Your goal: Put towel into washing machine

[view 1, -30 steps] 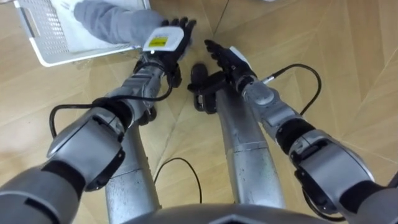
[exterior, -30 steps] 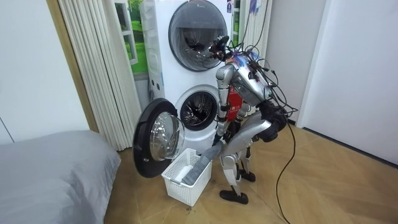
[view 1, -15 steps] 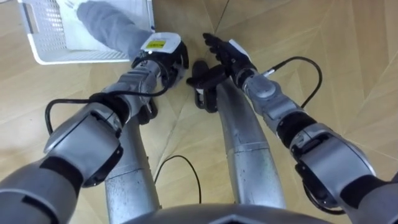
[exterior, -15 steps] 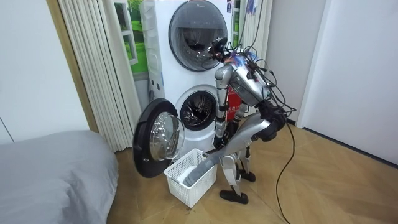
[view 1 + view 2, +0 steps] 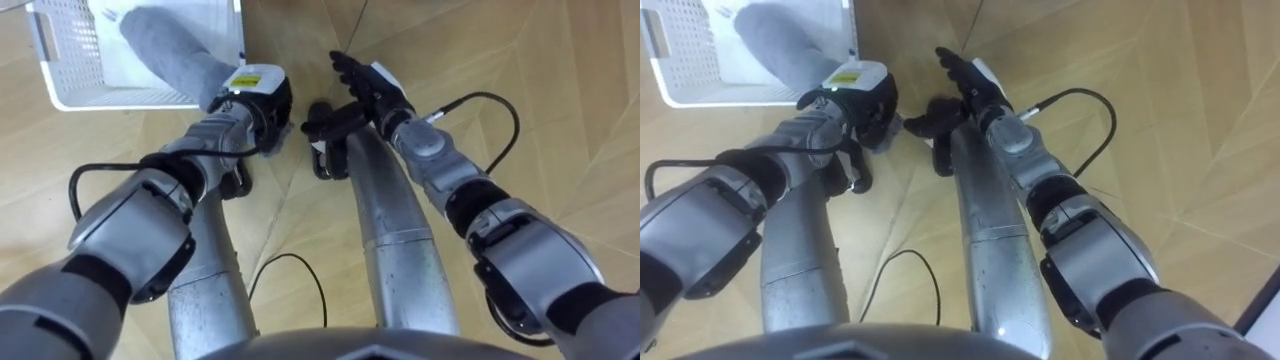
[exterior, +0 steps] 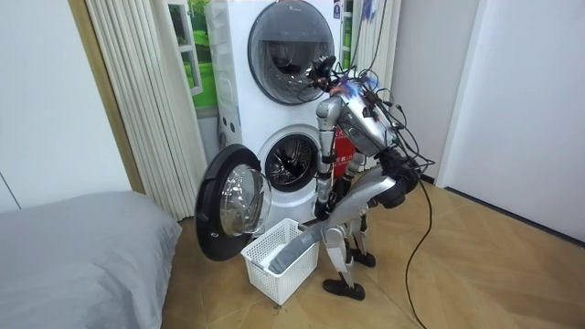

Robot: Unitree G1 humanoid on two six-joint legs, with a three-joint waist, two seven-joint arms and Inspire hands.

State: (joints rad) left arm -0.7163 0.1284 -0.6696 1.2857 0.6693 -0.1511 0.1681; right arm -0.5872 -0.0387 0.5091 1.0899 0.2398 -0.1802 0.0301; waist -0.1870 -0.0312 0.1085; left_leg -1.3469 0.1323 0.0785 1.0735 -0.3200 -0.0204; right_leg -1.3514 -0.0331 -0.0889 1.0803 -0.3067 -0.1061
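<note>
A grey towel (image 5: 165,45) lies in a white laundry basket (image 5: 60,95) on the wooden floor, its lower end draped over the basket's near rim. My left hand (image 5: 252,88) sits at that end with its fingers curled down onto the cloth. Beside it, my right hand (image 5: 362,82) is held open with straight fingers, touching nothing. In the room view I stand bent forward over the basket (image 6: 274,267), with the towel (image 6: 298,245) hanging at its edge. The washing machine's lower drum (image 6: 291,163) is just behind, its round door (image 6: 228,203) swung wide.
A second machine with a closed door (image 6: 283,41) is stacked above the open one. A bed with a grey cover (image 6: 82,251) fills the room view's left, and a curtain (image 6: 146,100) hangs beside the machines. Bare wooden floor (image 5: 560,120) lies to my right.
My left hand's fingers have gone from straight to curled over the towel's end at the basket rim. The right hand has stayed open and has barely moved.
</note>
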